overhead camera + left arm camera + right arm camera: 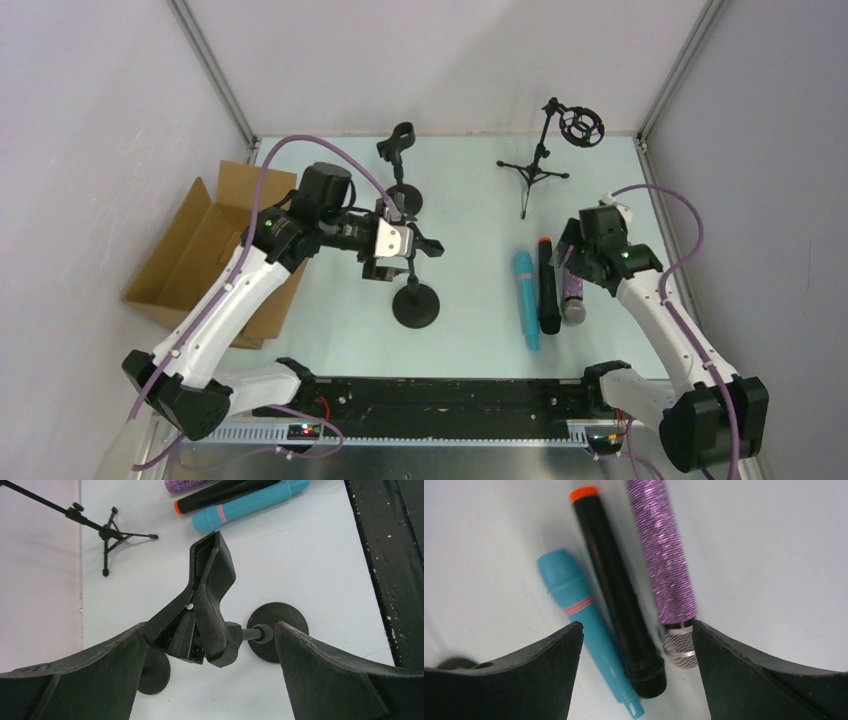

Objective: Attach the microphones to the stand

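Pale table: three microphones, three stands.

1. An open brown cardboard box sits at the left side, its flaps spread and its opening facing up.
2. A pale, smooth tabletop fills the middle.
3. A slanted silver metal post rises at the far left corner, and a matching post at the far right.
4. A long black plate, scuffed with white flecks, runs along the near edge.
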Robot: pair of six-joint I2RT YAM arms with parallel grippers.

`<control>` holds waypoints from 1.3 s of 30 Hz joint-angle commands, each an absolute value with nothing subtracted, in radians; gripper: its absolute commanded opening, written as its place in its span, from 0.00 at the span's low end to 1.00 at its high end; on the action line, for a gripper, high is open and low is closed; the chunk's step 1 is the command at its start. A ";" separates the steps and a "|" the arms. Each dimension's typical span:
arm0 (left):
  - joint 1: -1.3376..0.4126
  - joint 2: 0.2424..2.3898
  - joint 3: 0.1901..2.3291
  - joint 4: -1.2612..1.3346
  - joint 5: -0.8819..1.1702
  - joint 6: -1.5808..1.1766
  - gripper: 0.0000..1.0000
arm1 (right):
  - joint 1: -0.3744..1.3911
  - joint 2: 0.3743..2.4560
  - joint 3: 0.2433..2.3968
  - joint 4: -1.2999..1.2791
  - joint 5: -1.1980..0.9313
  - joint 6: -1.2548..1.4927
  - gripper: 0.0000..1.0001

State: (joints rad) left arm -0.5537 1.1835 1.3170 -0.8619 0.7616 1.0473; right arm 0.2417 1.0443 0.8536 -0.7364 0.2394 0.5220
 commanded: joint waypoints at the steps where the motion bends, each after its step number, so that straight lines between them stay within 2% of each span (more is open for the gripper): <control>1: -0.550 1.120 1.397 -0.867 0.750 0.996 1.00 | 0.103 1.064 0.878 -0.732 0.223 0.562 0.85; 10: -0.533 1.047 1.396 -0.865 0.718 0.932 1.00 | 0.016 1.090 0.879 -0.701 0.122 0.759 0.88; 15: -0.530 1.016 1.388 -0.865 0.708 0.914 1.00 | 0.054 1.167 0.883 -0.623 0.099 0.800 0.87; 22: -0.531 0.970 1.351 -0.864 0.693 0.887 1.00 | 0.045 1.308 0.908 -0.641 0.256 0.728 0.86; 27: -0.531 0.964 1.339 -0.863 0.681 0.902 1.00 | 0.015 1.220 0.884 -0.674 0.129 0.824 0.87; 34: -0.530 0.952 1.319 -0.863 0.697 0.912 1.00 | 0.011 1.126 0.823 -0.617 -0.013 1.138 0.93; 39: -0.530 0.930 1.308 -0.864 0.692 0.911 1.00 | 0.011 1.121 0.766 -0.602 0.046 1.313 0.95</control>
